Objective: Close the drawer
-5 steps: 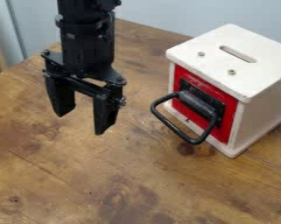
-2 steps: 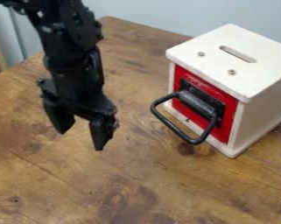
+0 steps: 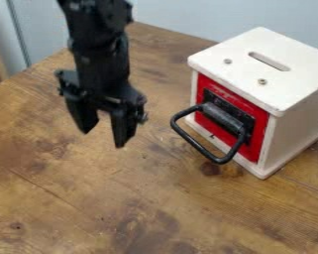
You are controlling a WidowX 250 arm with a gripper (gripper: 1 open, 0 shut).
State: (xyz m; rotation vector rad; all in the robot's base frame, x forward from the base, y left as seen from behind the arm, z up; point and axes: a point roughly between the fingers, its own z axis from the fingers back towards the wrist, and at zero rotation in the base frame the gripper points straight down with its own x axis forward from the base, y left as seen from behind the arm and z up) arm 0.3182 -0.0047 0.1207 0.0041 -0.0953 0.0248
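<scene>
Though closed-looking, red-fronted drawer (image 3: 254,123), black-handled

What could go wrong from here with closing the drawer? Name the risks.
The hand looks blurred, apparently in motion, and stands well to one side of the drawer, so a hasty approach might miss the front. The big loop handle juts out toward the hand's side; fingers could catch in it. The white box shows no visible fastening to the table, so a hard push might slide it.
</scene>
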